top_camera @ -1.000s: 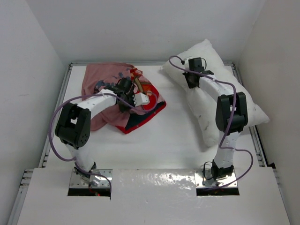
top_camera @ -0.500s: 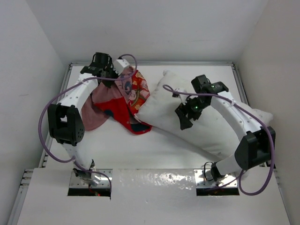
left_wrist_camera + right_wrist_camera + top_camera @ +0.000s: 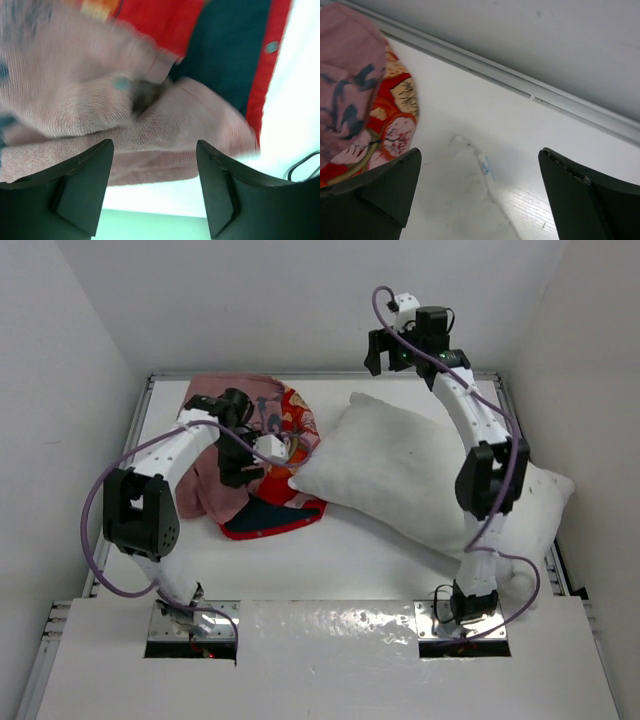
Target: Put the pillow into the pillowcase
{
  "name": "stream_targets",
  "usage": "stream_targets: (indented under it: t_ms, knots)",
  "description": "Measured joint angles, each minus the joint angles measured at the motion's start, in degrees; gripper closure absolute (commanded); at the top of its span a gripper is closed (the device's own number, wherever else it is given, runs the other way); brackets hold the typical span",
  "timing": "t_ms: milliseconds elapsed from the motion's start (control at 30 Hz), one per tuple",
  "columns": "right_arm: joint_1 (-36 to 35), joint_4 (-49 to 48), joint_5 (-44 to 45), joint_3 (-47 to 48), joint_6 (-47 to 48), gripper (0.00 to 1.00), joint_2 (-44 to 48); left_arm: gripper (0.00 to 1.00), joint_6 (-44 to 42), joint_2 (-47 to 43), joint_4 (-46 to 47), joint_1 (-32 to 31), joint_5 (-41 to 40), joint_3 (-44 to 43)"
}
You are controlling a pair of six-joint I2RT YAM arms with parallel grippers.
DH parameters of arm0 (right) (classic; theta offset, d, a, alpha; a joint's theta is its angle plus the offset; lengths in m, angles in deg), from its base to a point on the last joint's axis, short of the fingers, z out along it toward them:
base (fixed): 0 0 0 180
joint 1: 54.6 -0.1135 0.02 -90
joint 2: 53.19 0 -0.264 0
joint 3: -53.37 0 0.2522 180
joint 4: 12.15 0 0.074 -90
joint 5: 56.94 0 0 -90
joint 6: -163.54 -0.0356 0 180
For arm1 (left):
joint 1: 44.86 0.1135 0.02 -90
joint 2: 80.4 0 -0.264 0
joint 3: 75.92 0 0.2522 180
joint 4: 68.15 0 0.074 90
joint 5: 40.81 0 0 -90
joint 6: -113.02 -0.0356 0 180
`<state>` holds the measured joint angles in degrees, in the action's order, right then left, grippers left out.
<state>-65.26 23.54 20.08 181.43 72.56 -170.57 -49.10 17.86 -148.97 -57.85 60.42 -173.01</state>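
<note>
One pillowcase just under L claw; pillow well below R claw.

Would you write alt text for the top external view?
A plump white rectangular pillow lies on the table, one corner meeting a crumpled red printed pillowcase. The left gripper is over the pillowcase; the right gripper is raised near the back wall.

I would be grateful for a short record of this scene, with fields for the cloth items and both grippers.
pillow: large plump white rectangular cushion on the white table, right of centre
pillowcase: crumpled red printed cloth sack, faded pink inside showing, left of the pillow, touching its corner
pillow in case: not yet
left gripper: open, over the pink cloth
right gripper: open, empty, raised near the back wall
</note>
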Motion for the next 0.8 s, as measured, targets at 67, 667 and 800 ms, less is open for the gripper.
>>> stream_targets:
  t_ms: [67,667,800]
  knots:
    - [1.81,-1.64,-0.61,3.37,-4.11,0.01,-6.21,0.34,-0.35,0.0,0.31,-3.32,-0.04,0.0]
    - [6.25,-3.65,-11.21,-8.61,-11.04,0.45,-15.34,0.41,8.76,4.22,27.76,-12.41,-13.92,16.5]
    - [6.05,-1.84,-12.22,-8.66,-10.36,0.79,-15.19,1.0,12.02,4.66,33.4,-12.0,-13.73,18.51]
